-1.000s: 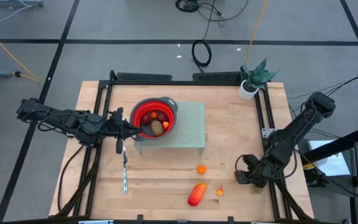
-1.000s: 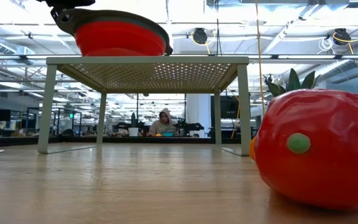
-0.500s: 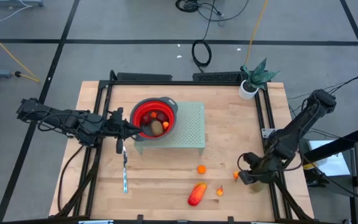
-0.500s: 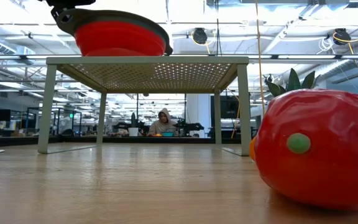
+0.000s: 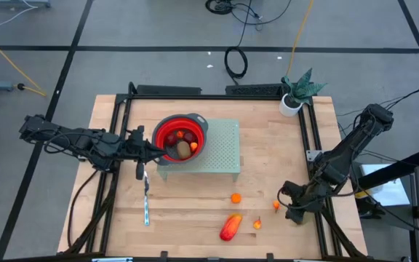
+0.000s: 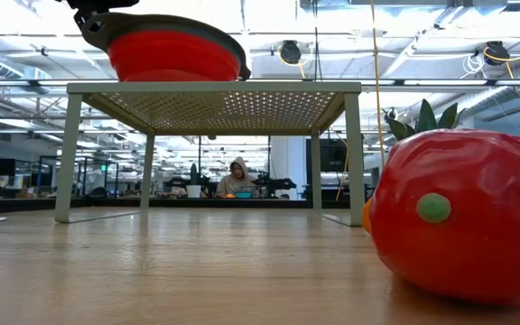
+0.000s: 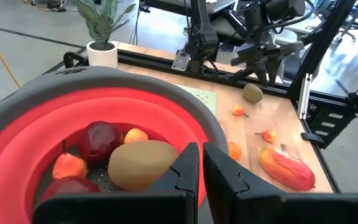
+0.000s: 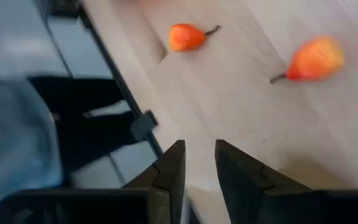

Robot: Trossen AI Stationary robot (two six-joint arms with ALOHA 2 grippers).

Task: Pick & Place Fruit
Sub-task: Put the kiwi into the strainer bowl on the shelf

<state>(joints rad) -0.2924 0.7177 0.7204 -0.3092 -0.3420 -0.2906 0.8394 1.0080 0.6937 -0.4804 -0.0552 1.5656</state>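
Your left end effector (image 7: 201, 149) is pressed nearly together, pinching the grey rim of the red bowl (image 7: 114, 84); just past its fingertips, inside the bowl, lies a brown-green oval fruit (image 7: 143, 163), with a dark-red round one (image 7: 99, 140) and two small orange pieces (image 7: 69, 165) beside it; the bowl stands on a pale green perforated rack (image 5: 224, 149), which stretches away from that end effector towards the other arm; on the bench (image 5: 188, 211) just beside the left end effector, towards the front edge, lies a slim silver knife (image 5: 145, 200).

Your right end effector (image 8: 199, 146) hangs low over the bench's right side, its fingers a narrow gap apart with nothing between them; you have no fruit in it; nearest to it is a tiny orange piece with a stem (image 5: 276, 205), just beside its tips; a little farther lies a second small orange piece (image 5: 257, 223); beyond those are a round orange fruit (image 5: 236, 197) and the larger elongated red-orange piece (image 5: 230, 227), both well apart from it; the left wrist view also shows a loose brown-green oval (image 7: 252, 93) on the bench close under this end effector.

Farthest from both, a potted plant (image 5: 297, 91) stands at the bench's back corner, and a person (image 6: 239, 178) sits in the room behind; I cannot make out any lettering on these things.
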